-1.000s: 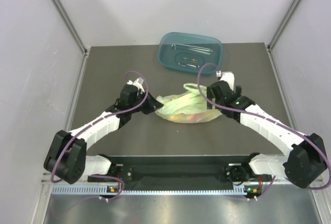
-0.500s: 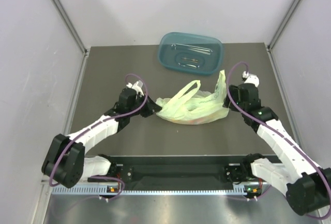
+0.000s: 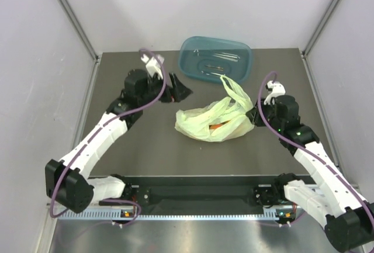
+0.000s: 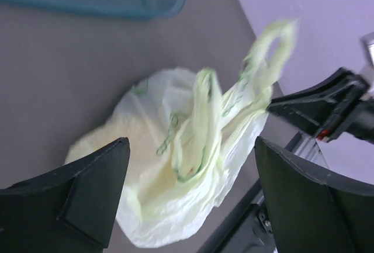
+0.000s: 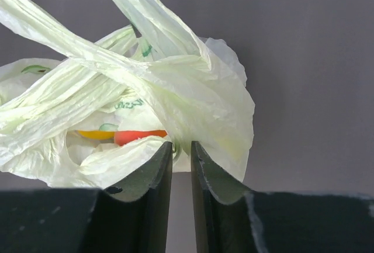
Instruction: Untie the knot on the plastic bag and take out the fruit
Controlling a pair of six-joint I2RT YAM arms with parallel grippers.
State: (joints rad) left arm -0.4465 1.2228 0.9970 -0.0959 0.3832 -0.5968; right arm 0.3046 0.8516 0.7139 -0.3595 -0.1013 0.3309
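Observation:
The pale green plastic bag [image 3: 213, 121] lies crumpled at mid-table. Its handle strips [image 5: 117, 66] cross loosely, and one loop [image 3: 234, 92] stands up toward the back. I cannot make out a tight knot. Through the bag's mouth show an orange-red fruit [image 5: 137, 137] and a yellow one [image 5: 93, 134]. My right gripper [image 3: 252, 115] is at the bag's right edge, its jaws [image 5: 182, 148] nearly together but not yet pinching the thin film. My left gripper [image 3: 178, 88] hangs wide open behind and left of the bag, clear of it [image 4: 191, 148].
A teal plastic tub [image 3: 216, 59] holding a few small items stands at the back of the dark table, just behind the left gripper. Grey walls close in the table on the left, right and back.
My left gripper has let go of the bag's left end, opened wide and risen back toward the tub. My right gripper is closing at the bag's right edge. One handle loop now stands up.

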